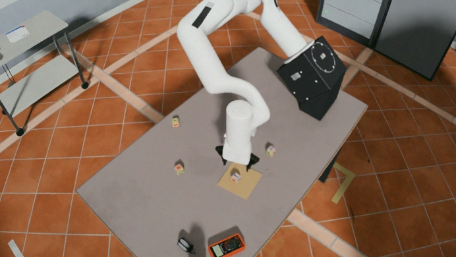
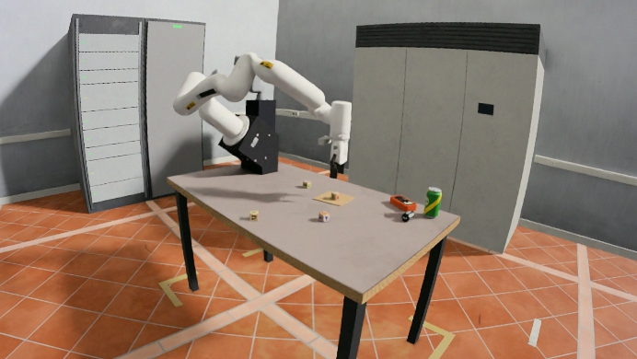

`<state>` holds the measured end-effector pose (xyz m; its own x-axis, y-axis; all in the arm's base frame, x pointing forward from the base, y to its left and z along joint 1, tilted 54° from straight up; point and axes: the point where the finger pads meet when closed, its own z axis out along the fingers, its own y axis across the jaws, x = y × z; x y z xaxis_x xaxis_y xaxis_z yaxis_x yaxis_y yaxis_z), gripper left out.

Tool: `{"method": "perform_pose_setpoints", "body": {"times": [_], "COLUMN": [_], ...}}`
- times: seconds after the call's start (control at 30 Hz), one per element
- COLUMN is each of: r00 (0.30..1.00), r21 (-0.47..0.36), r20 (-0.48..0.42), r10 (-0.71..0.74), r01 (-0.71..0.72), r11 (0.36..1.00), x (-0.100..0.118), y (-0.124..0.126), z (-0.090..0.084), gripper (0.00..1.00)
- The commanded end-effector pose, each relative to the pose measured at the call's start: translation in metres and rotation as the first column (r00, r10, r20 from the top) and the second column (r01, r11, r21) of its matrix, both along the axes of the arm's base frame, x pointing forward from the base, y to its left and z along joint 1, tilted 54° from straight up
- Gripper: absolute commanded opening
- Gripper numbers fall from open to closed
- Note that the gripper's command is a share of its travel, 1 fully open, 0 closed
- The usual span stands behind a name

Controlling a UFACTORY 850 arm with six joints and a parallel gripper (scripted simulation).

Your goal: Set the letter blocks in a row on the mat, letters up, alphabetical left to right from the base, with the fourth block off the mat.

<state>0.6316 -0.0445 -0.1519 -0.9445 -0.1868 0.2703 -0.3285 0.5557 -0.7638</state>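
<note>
A tan mat (image 1: 240, 180) lies on the grey table; it also shows in the side view (image 2: 333, 198). One block (image 1: 236, 177) (image 2: 335, 195) sits on the mat. A second block (image 1: 271, 151) (image 2: 306, 184) lies off the mat toward the robot's base. A third block (image 1: 179, 169) (image 2: 324, 216) lies on the table away from the mat. A fourth block (image 1: 175, 122) (image 2: 253, 214) sits near the table's edge. My gripper (image 1: 236, 161) (image 2: 335, 167) is open and empty, pointing down, well above the table beside the mat.
An orange multimeter (image 1: 227, 246), a small black object (image 1: 185, 244) and a green can (image 2: 433, 202) stand at the table's far end. The robot's black base (image 1: 313, 77) sits at the other end. Cabinets stand behind the table; a shelf cart (image 1: 33, 62) stands on the floor.
</note>
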Motion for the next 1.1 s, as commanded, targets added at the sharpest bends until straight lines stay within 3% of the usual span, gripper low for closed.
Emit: {"method": "perform_pose_setpoints", "body": {"times": [0.0, 0.27, 0.5, 0.53, 1.07], "r00": [0.99, 0.947, 0.94, 0.94, 0.94], "r21": [0.003, 0.023, 0.026, 0.026, 0.026], "r20": [0.118, 0.266, 0.282, 0.282, 0.282], "r10": [-0.074, -0.181, -0.192, -0.192, -0.192], "r01": [0.074, 0.181, 0.193, 0.193, 0.193], "r11": [0.997, 0.983, 0.981, 0.981, 0.981], "x": [0.0007, 0.0008, 0.0008, 0.0008, 0.0008], "y": [-0.0025, -0.007, -0.0075, -0.0075, -0.0075], "z": [-0.0019, -0.0053, -0.0057, -0.0057, -0.0057], "gripper": [1.0, 1.0, 1.0, 0.69, 0.69]}}
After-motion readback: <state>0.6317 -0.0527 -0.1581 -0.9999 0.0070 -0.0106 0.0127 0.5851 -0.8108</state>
